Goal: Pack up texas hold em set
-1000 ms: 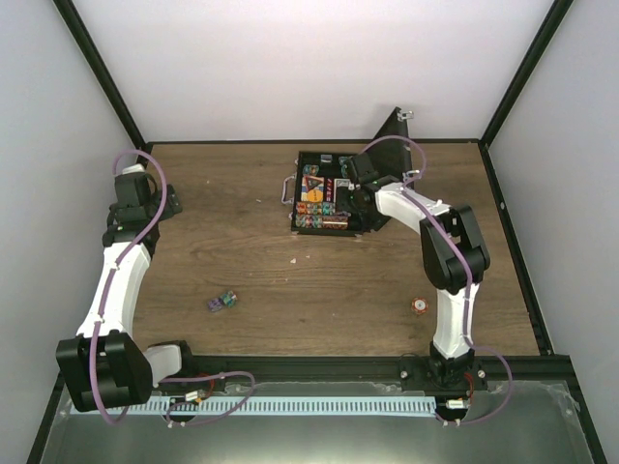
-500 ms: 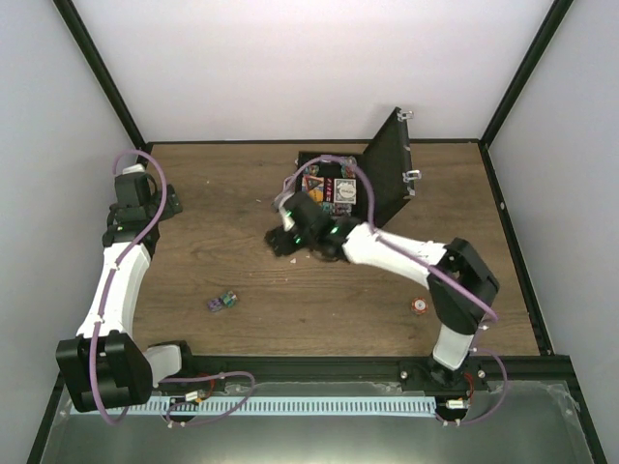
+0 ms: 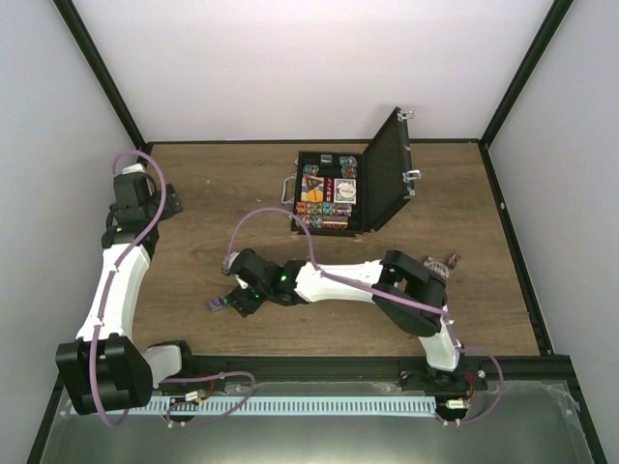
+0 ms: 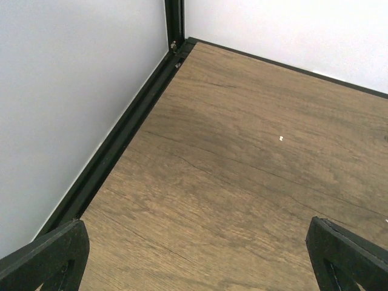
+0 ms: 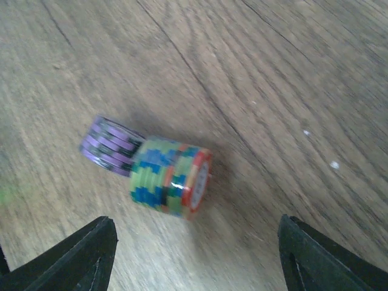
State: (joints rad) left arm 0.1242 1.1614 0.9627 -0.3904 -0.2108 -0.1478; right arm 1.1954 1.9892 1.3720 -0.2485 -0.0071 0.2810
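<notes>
Worktop (image 3: 193,251): mostly bare wood. R arm (image 3: 348,280) is stretched low across it toward near-left. L arm (image 3: 121,271) is parked along the left wall, not involved.

Briefcase (image 3: 389,179) sits far-centre, open, lid tilted up on its right side, not latched. Inside looks nearly full: rows of multicolour chips + card decks (image 3: 345,190), little spare room visible, so bulk of packing looks done imo.

L fingers (image 4: 54,257) are spread wide w/ nothing btwn them, over bare wood by the left-wall corner. R fingers (image 5: 91,254) are spread too, holding nothing, hovering just short of two of the leftovers.

Those two: green/blue chip stack (image 5: 170,179) w/ a red end chip, lying on its side. It touches a smaller purple chip stack (image 5: 112,145), also on its side. Both are near-left of centre, well apart from the case.

Left to do, as I read it: grab those two stacks + the other chip stacks at the right of the table, carry to case, slot in, then drop lid + latch. Can't tell if other strays sit hidden behind R arm.
</notes>
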